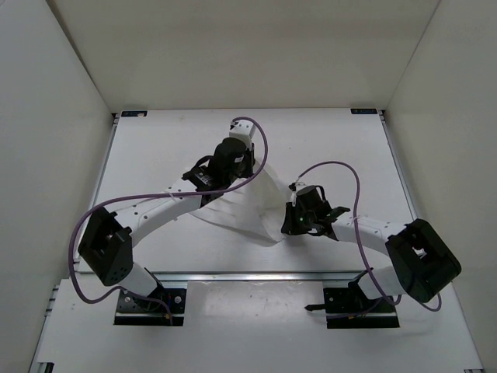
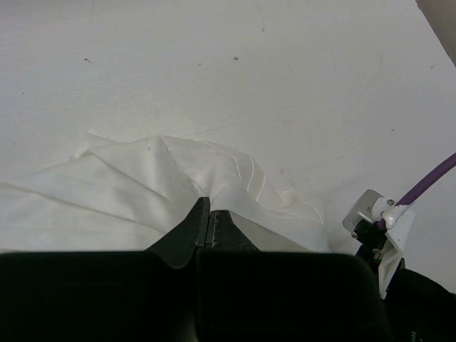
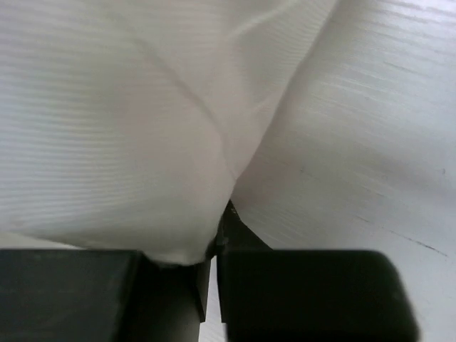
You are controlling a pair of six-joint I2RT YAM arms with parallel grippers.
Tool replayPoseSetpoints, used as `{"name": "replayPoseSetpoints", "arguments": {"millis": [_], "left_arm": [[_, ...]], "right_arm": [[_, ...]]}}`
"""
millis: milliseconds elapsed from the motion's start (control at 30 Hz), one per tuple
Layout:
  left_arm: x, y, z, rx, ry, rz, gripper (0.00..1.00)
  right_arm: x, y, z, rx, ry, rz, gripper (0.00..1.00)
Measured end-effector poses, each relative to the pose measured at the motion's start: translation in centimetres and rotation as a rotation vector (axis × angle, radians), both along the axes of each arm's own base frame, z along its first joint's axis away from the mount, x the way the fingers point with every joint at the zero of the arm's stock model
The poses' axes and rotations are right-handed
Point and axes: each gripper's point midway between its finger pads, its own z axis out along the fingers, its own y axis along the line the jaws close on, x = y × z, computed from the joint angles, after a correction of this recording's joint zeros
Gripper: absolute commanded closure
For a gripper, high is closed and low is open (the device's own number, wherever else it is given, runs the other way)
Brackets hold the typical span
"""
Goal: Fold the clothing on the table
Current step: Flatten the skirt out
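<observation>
1. White walls point(image 1: 233, 47) close in the work bay on three sides; they are plain and unmarked.
2. Table point(image 1: 155, 148): flat and white, with thin metal rails along its edges and a small black bracket point(image 1: 132, 113) at each far corner.
3. Clothing point(image 1: 248, 214): one thin white garment, mid-table between the two arms. It is bunched and raised into a ridge, not spread flat. The left wrist view shows creases fanning away from the pinch point and curving seam lines near it. The right wrist view shows fabric filling most of the frame, with bare table to the right.
4. Left arm point(image 1: 155, 210): white links and black joints, reaching from the near-left base toward the table centre.
5. Left gripper point(image 2: 209, 214): the fingers point(image 2: 189, 228) are pressed together with no gap, and a fold of the clothing is pinched at their tips.
6. Right arm point(image 1: 365, 229): reaches from the near-right base toward the garment's right side.
7. Right gripper point(image 3: 217, 228): the fingers point(image 3: 242, 235) are closed. The clothing drapes over one finger and runs down to where they meet, so the cloth is caught between them (how firmly cannot be told).
8. Cable point(image 1: 78, 241): purple, one loop on each arm.
</observation>
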Motion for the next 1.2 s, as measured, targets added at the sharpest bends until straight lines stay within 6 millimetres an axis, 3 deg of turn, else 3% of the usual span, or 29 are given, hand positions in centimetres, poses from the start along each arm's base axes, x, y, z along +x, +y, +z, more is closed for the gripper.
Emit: {"name": "replayPoseSetpoints", "arguments": {"millis": [200,267,333,367,433,500,533,633,700,733,800,867,933,1033,1133,1200], "left_arm": [[0.4,1.3,-0.1,0.015,0.015,0.012,1.00],[0.9,2.2,0.1,0.031,0.027,0.023,1.00],[2.0,3.7,1.3,0.037,0.026,0.054,1.00],[2.7,4.5,2.3,0.035,0.019,0.069,1.00],[4.4,5.6,5.4,0.017,-0.010,0.091,1.00],[5.7,5.8,9.5,-0.003,-0.070,0.092,1.00],[6.3,5.7,12.6,-0.016,-0.129,0.089,1.00],[6.3,6.1,18.9,-0.039,-0.267,0.101,1.00],[5.4,7.2,22.3,-0.061,-0.345,0.123,1.00],[4.8,7.9,23.4,-0.073,-0.373,0.131,1.00],[3.2,9.1,24.5,-0.093,-0.412,0.133,1.00],[1.3,9.6,23.6,-0.095,-0.415,0.110,1.00],[0.0,10.0,20.5,-0.069,-0.377,0.087,1.00],[-1.8,10.7,11.4,0.024,-0.218,0.056,1.00],[-4.7,11.3,1.7,0.107,-0.007,0.004,1.00],[-7.1,11.8,-2.9,0.141,0.117,-0.031,1.00]], "right_arm": [[1.2,-1.4,0.5,-0.054,-0.018,-0.031,1.00],[3.0,-2.9,1.9,-0.074,-0.052,-0.074,1.00],[6.3,-5.2,4.9,-0.087,-0.112,-0.145,1.00],[8.5,-6.7,7.2,-0.089,-0.157,-0.189,1.00],[13.4,-9.4,13.6,-0.082,-0.292,-0.262,1.00],[17.7,-11.2,22.1,-0.085,-0.482,-0.312,1.00],[19.5,-11.9,28.1,-0.100,-0.615,-0.333,1.00],[19.9,-11.8,38.7,-0.140,-0.872,-0.349,1.00],[18.7,-11.2,43.4,-0.152,-0.989,-0.347,1.00],[17.9,-10.7,44.6,-0.141,-1.023,-0.331,0.99],[16.7,-10.3,44.6,-0.126,-1.045,-0.298,0.99],[15.9,-10.0,41.5,-0.129,-1.000,-0.265,1.00],[15.2,-9.6,36.2,-0.141,-0.899,-0.222,1.00],[12.9,-9.5,25.8,-0.141,-0.680,-0.172,1.00],[7.8,-9.5,16.3,-0.107,-0.454,-0.133,1.00],[4.3,-9.1,13.0,-0.052,-0.350,-0.112,1.00]]}}
